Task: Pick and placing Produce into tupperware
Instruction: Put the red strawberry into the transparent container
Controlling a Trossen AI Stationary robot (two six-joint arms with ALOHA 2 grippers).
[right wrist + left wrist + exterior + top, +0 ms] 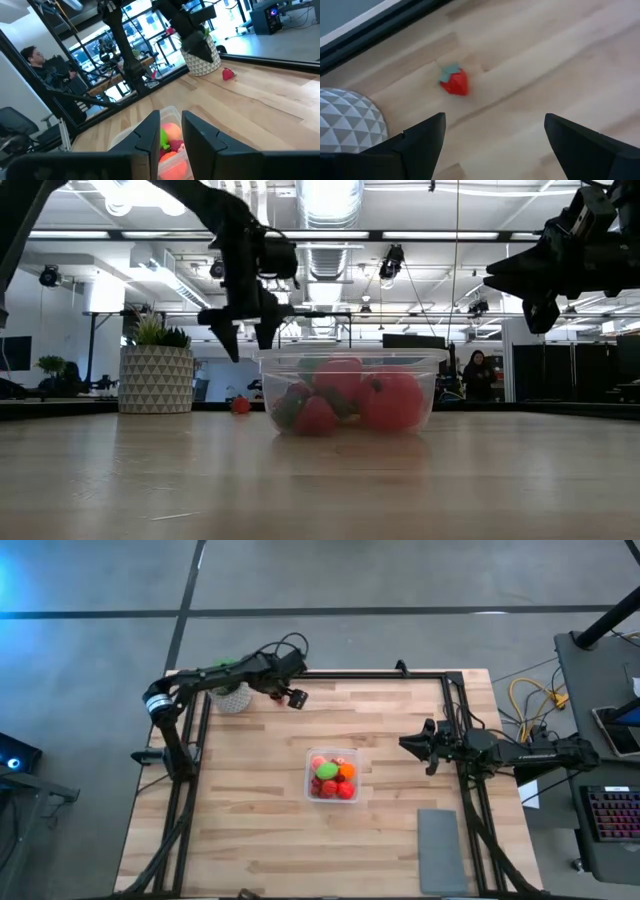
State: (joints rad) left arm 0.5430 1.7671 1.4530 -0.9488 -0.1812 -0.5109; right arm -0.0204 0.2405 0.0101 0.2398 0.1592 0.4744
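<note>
The clear tupperware (pixel 311 787) stands mid-table holding several pieces of produce (pixel 332 778): red and orange balls and one lime-green piece. One red strawberry (pixel 455 82) lies alone on the wood at the far left, next to the plant pot (pixel 232 698). My left gripper (pixel 494 125) hangs open above the table just short of that strawberry, fingers slanting down, touching nothing. My right gripper (pixel 410 743) is slightly open and empty, held level above the table to the right of the tupperware (pixel 120 137).
A white patterned pot with a green plant (pixel 155 378) stands at the far left corner, close to the strawberry (pixel 240 405). A flat grey pad (pixel 440 850) lies near the front right. Black frame rails (pixel 380 675) run along the table's edges. People show in the room behind.
</note>
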